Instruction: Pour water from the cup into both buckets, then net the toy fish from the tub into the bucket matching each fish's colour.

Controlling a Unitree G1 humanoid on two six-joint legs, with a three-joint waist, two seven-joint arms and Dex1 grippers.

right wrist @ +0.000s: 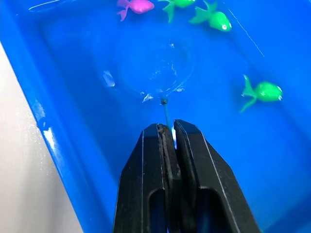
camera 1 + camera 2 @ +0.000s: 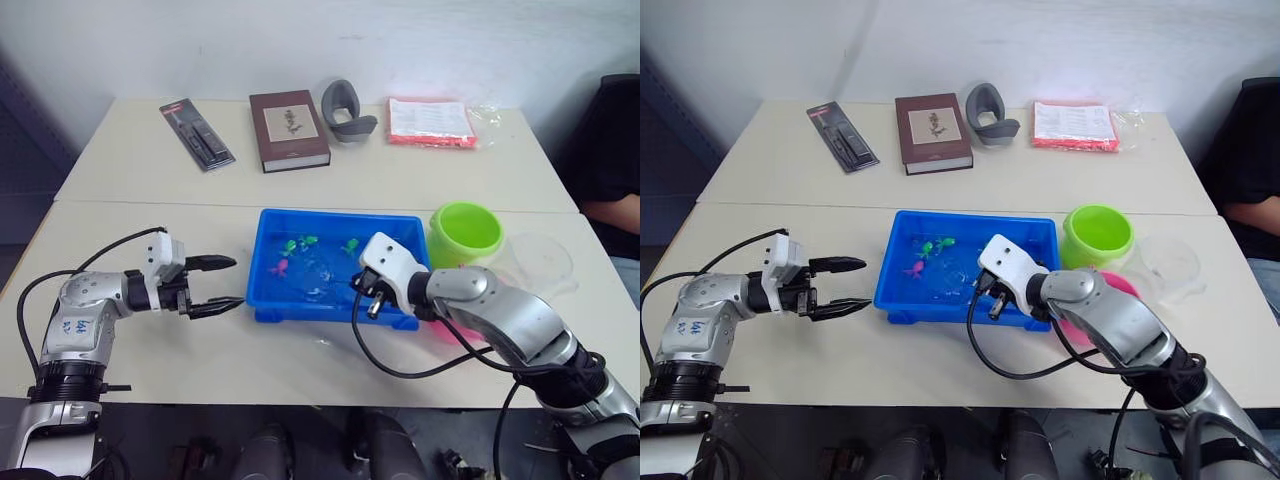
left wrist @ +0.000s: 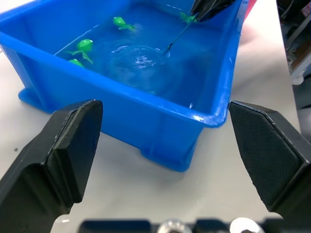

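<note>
The blue tub (image 2: 330, 216) holds water and toy fish: green ones (image 1: 265, 91) and a pink one (image 1: 138, 6). My right gripper (image 1: 167, 130) reaches over the tub's near rim, shut on the thin handle of the net (image 1: 155, 68), whose hoop lies under the water. Left of the tub, my left gripper (image 2: 224, 283) hovers open and empty, pointing at the tub's side. The lime green bucket (image 2: 465, 232) stands right of the tub. The pink bucket (image 2: 1122, 286) is mostly hidden behind my right arm. The clear cup (image 2: 542, 262) sits further right.
At the table's far side lie a black package (image 2: 197, 134), a brown book (image 2: 288, 130), a grey curved object (image 2: 345, 110) and a red-edged packet (image 2: 430, 122). A person's arm (image 2: 610, 210) shows at the right edge. A seam (image 2: 150, 203) joins two tabletops.
</note>
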